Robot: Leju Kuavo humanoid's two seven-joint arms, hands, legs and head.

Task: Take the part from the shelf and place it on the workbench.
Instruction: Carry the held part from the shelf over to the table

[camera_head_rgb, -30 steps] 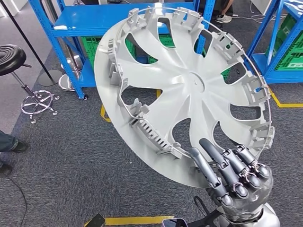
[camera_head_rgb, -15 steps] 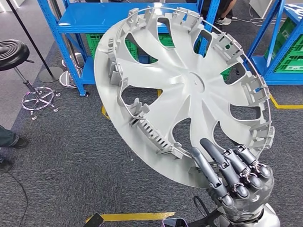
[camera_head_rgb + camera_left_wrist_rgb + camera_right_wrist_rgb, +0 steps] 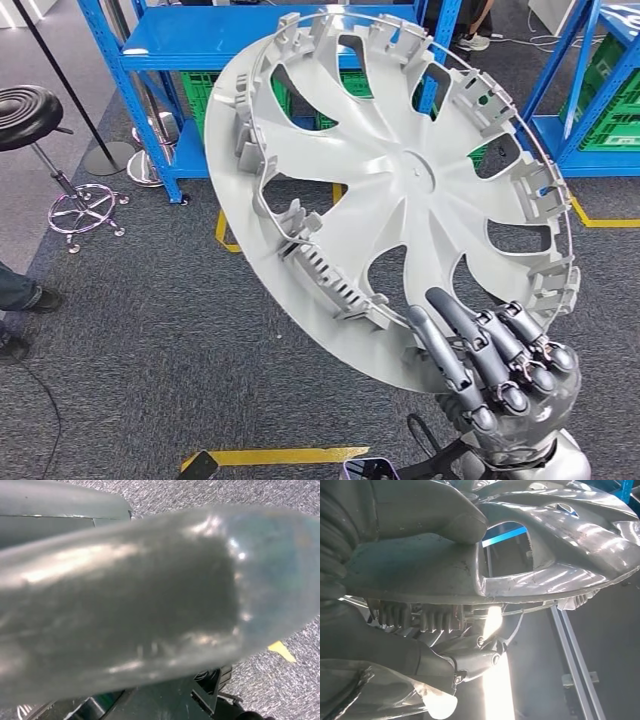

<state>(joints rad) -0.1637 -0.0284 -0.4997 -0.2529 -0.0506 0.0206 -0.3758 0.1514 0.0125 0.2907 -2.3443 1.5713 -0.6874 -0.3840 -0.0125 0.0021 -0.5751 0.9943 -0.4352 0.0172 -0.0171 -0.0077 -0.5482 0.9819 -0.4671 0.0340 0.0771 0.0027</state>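
The part is a large silver wheel cover [image 3: 392,190] with curved spokes and clips around its rim. It is held up tilted in front of me, inner side toward me, in the head view. My right hand [image 3: 502,375] grips its near lower edge, silver-grey fingers [image 3: 453,350] lying over the inner face. In the right wrist view the thumb [image 3: 433,510] presses one side of the wheel cover [image 3: 561,570] and the fingers [image 3: 444,660] the other. A blurred grey shape of my left hand [image 3: 151,600] lies across the left wrist view; how its fingers stand cannot be made out.
Blue shelving [image 3: 226,40] stands ahead, with green crates [image 3: 619,110] on a second rack at the right. A black stool [image 3: 26,110] is at the far left, a person's shoe [image 3: 19,295] below it. Yellow tape [image 3: 279,458] marks the grey carpet.
The whole picture has shifted slightly, so the camera moved. The wheel cover has edged a little to the right in the picture, still in my right hand's grip.
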